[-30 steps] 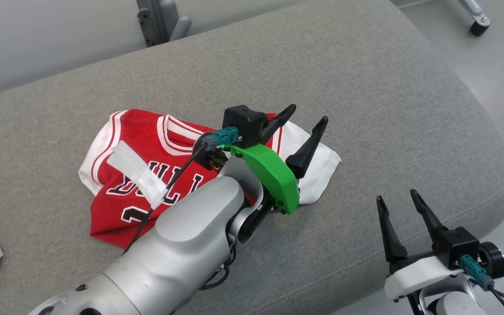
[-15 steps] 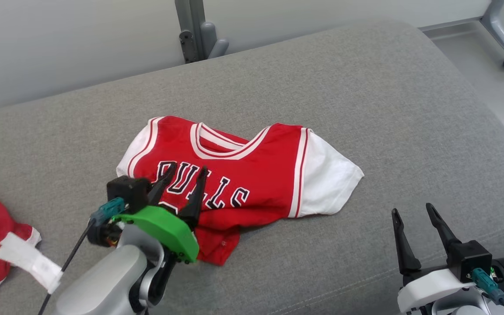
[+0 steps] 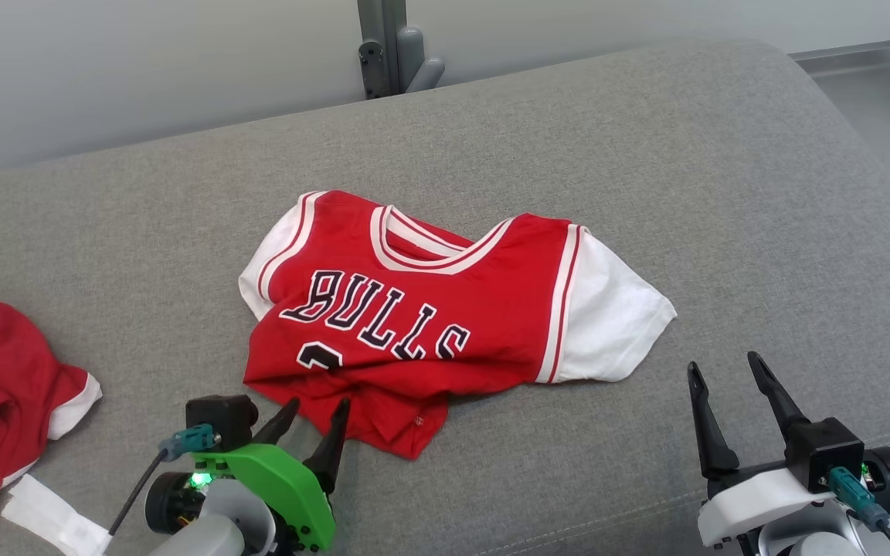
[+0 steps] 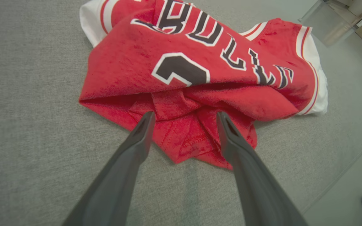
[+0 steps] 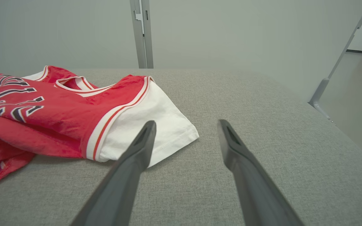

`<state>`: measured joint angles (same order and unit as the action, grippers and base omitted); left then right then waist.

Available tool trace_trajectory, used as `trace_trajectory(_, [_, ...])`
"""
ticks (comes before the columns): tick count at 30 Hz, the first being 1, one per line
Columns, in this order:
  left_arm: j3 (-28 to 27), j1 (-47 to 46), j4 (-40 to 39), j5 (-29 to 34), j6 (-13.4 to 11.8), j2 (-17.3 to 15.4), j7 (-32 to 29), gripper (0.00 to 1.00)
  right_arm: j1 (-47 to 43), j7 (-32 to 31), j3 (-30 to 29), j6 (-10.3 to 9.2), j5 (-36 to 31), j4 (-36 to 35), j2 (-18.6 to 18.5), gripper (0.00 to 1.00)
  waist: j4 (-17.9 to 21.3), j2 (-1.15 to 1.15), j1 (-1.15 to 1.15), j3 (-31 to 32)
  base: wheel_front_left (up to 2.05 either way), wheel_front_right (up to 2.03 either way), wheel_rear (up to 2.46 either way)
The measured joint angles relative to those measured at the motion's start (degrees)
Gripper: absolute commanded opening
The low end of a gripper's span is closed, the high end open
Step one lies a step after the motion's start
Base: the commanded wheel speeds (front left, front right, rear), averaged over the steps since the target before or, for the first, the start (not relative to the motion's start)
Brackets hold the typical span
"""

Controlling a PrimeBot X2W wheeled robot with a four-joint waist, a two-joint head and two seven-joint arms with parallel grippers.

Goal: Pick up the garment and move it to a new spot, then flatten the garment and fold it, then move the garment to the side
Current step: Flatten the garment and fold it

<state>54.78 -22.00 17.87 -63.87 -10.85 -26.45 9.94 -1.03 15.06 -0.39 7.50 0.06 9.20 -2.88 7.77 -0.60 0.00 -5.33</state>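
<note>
The jersey [image 3: 429,309] lies mid-cushion [image 3: 646,139], chest up, its lower hem [image 4: 187,138] bunched and tucked under. My left gripper [image 3: 320,403] hangs just short of that hem, jaws wide and empty. My right gripper [image 3: 723,363] is also spread and empty, near the white sleeve [image 5: 165,119]. If I pinch here, I may catch several crumpled layers. The cloth would then drag skewed and the wrinkles would set into the fold.
</note>
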Motion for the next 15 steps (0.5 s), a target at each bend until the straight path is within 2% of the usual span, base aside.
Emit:
trace_trajectory(6, [2.2, -0.1, 5.7, -0.4, 1.4, 2.7, -2.8, 1.00, 0.5, 0.0, 0.2, 0.00, -0.4, -0.1, 0.0, 1.00, 0.5, 0.00, 0.00, -0.5, 0.00, 0.00, 0.00])
trace_trajectory(13, [2.7, -0.9, 12.7, 0.0, 2.4, 4.4, -2.2, 1.00, 0.6, 0.0, 0.1, 0.00, -0.7, 0.0, 0.0, 1.00, 1.5, 0.00, 0.00, -0.7, 0.00, 0.00, 0.00])
trace_trajectory(14, [2.6, -1.1, 13.5, 0.0, 2.6, 4.6, -1.7, 0.96, 0.5, 0.0, 0.1, 0.00, -0.7, 0.0, 0.0, 1.00, 1.6, 0.00, 0.00, -0.7, 0.00, 0.00, 0.00])
trace_trajectory(15, [2.4, -1.2, 14.2, 0.0, 2.8, 4.9, -1.3, 0.77, 0.5, 0.0, 0.1, 0.00, -0.7, 0.0, 0.0, 1.00, 1.7, 0.00, 0.00, -0.7, 0.00, 0.00, 0.00])
